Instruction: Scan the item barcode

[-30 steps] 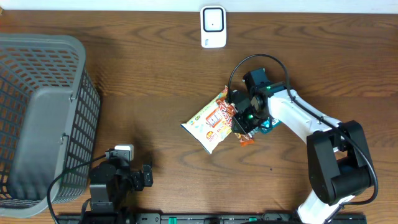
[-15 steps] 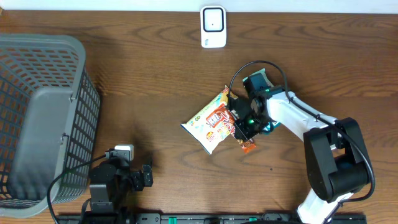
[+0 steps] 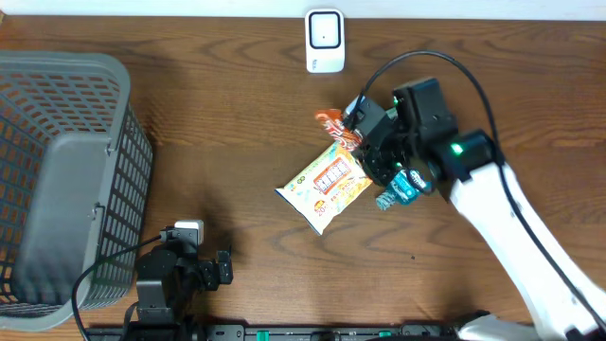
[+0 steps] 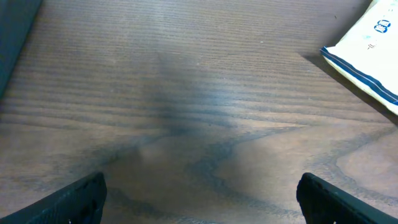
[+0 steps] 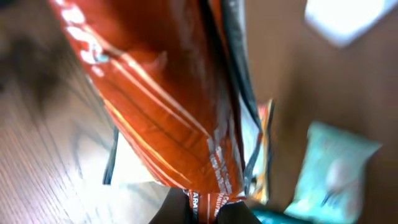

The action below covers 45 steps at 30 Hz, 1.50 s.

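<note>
A mock shop checkout: white barcode scanner (image 3: 325,41) beyond the right pincer (image 3: 363,133), grey shopping basket (image 3: 66,180) well to its left, wooden worktop (image 3: 237,114).

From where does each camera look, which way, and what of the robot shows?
Overhead: above the table, facing straight down; basket, scanner, snack bag, left arm, right arm show.
Left wrist: low, facing along the wood toward the snack bag's corner; the open left gripper shows at the bottom corners.
Right wrist: close against the orange packet; the right gripper, shut on it, shows at the bottom edge.
Shared: overhead and left wrist both show the snack bag.
</note>
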Available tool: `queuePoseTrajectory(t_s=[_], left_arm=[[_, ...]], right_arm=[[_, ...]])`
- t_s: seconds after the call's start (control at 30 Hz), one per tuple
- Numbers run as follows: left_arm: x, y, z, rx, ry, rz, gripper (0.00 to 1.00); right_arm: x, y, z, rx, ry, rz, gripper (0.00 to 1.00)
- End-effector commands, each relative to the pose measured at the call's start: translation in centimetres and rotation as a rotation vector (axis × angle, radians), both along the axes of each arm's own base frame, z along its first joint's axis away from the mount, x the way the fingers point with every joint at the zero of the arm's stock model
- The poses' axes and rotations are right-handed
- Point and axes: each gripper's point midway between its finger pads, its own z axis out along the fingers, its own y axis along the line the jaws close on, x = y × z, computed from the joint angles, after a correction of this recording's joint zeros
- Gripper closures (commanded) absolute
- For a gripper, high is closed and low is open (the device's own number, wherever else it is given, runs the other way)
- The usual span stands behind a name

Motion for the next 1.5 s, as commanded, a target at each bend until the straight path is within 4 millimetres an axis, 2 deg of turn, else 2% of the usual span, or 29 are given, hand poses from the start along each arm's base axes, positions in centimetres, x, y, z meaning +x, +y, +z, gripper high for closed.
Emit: queuePoseTrajectory(t_s=[0.0,0.13,0.27,0.43,0.63,0.77,0.93,1.03,1.1,1.33,1.47], left_arm=[[-0.2,0.0,-0.4,0.007,0.014,-0.008,0.02],[-0.2,0.0,-0.4,0.007,0.014,-0.008,0.02],[-0.2,0.0,-0.4,0.007,0.014,-0.008,0.02],[-0.2,0.0,-0.4,0.007,0.014,-0.008,0.02],[-0.2,0.0,-0.4,0.007,0.014,-0.008,0.02],[-0.2,0.0,-0.4,0.007,0.014,-0.008,0.02],[-0.2,0.0,-0.4,0.007,0.014,-0.008,0.02],[-0.2,0.0,-0.4,0.007,0.014,-0.008,0.02],[-0.2,0.0,-0.4,0.007,0.014,-0.008,0.02],[-0.2,0.0,-0.4,0.007,0.014,-0.008,0.02],[-0.2,0.0,-0.4,0.007,0.014,-0.008,0.02]], right_arm=[[-1.8,1.5,4.8,0.0,-0.216,0.161,0.99],[-5.8,3.3,9.0,0.017,-0.434,0.426,0.99],[-10.0,3.9,11.9,0.045,-0.633,0.692,0.99],[-14.0,3.7,13.2,0.013,-0.892,1.02,0.99],[-16.0,4.4,14.1,0.002,-1.157,1.261,0.99],[-15.9,4.4,14.5,-0.048,-1.304,1.338,0.99],[-15.0,3.6,14.9,-0.093,-1.401,1.359,0.99],[-13.9,3.0,14.8,-0.105,-1.413,1.346,0.99],[-12.5,2.6,14.3,-0.089,-1.413,1.337,0.99],[-10.0,2.1,14.6,0.124,-1.444,1.296,0.99],[-9.8,1.8,15.1,0.26,-1.459,1.277,0.99]])
